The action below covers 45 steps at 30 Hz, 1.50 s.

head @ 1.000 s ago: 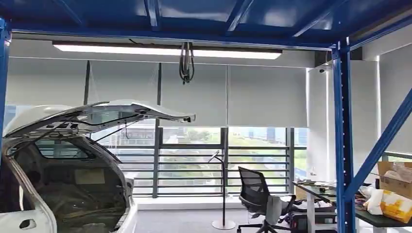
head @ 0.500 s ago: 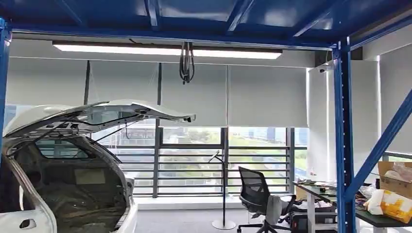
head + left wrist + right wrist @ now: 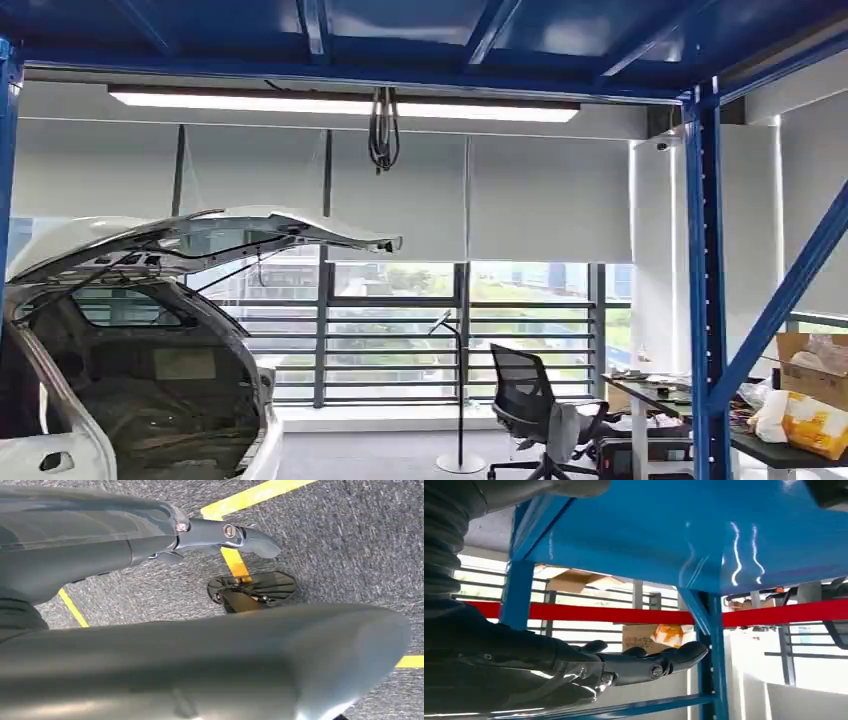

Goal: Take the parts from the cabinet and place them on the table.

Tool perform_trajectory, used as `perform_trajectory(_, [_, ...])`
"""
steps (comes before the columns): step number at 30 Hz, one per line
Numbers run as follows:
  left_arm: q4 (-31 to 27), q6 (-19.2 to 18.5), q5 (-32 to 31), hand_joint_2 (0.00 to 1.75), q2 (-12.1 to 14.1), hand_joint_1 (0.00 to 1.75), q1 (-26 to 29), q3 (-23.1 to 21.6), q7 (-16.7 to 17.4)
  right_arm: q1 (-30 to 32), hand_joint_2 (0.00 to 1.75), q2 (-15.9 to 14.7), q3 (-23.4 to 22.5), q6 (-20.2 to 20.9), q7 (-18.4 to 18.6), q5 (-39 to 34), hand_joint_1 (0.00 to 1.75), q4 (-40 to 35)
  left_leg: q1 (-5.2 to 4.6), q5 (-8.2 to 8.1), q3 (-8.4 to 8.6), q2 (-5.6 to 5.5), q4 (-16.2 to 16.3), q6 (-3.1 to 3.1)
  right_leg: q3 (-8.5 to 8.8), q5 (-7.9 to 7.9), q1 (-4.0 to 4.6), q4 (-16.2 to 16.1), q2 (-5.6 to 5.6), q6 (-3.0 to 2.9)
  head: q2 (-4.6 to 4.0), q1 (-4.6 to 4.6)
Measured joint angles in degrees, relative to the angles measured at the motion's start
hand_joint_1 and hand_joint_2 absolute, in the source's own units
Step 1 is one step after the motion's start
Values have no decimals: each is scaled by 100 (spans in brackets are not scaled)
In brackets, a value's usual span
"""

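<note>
Your left hand (image 3: 150, 545) hangs over the floor (image 3: 350, 540), fingers apart; your right hand (image 3: 624, 667), fingers extended and empty, faces the blue rack (image 3: 704, 535).

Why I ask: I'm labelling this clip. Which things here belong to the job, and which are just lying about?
Job, as far as I can judge:
blue rack, probably the cabinet
table
left hand and right hand, both holding nothing

Lying about:
car body
office chair
floor stand
cardboard box and yellow-white bag on the table
</note>
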Motion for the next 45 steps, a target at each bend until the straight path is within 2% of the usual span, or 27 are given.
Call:
perform_trajectory(15, [0, -9, 17, 0, -50, 0, -20, -66, 17, -760, 175, 383, 291, 109, -70, -169, 0, 934, 0, 0, -2, 0, 0, 0, 0, 0, -1, 2, -1, 0, 0, 0])
perform_trajectory(32, [0, -7, 129, 0, -111, 0, -23, -70, 13, -1551, 175, 1016, 699, 577, -265, -1062, 0, 2068, 0, 1, 0, 0, 0, -1, -1, 0, 0, 3, 1, 0, 0, 0])
perform_trajectory(45, [0, -2, 212, 0, -146, 0, -62, -72, 11, -1909, 175, 1267, 1097, 579, -188, -870, 0, 2608, -1, 1, 0, 0, 1, -1, -1, 0, 0, 3, 0, -1, 0, 0])
